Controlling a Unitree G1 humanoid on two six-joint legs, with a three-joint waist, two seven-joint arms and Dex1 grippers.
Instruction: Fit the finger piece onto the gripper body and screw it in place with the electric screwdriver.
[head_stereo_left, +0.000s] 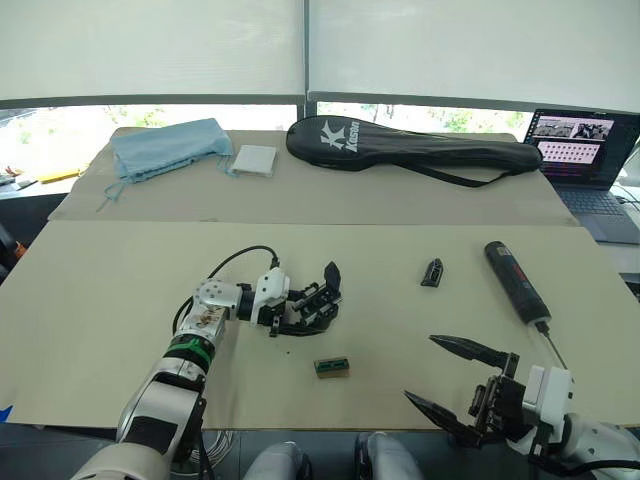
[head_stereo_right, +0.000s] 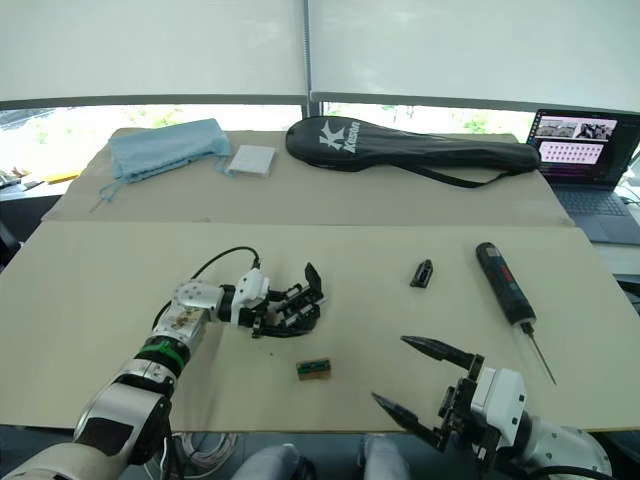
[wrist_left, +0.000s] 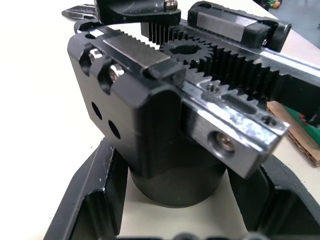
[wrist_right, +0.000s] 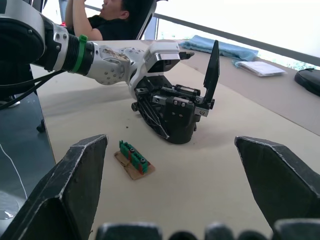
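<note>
toothed black gripper body (head_stereo_left: 312, 305) clamped in left hand (head_stereo_left: 318, 298); right hand (head_stereo_left: 455, 378) spread wide.

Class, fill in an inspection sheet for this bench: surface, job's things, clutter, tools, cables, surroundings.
Surface: tan table, covered with sheets.
Job's things: gripper body held upright on the table; finger piece lying loose; electric screwdriver lying at the right.
Clutter: green-and-tan box, racket bag, blue cloth, white pad.
Tools: left tool closed around the gripper body; right tool open, holding nothing.
Cables: black cable looping over the left wrist.
Surroundings: laptop, window blinds, seated person.
</note>
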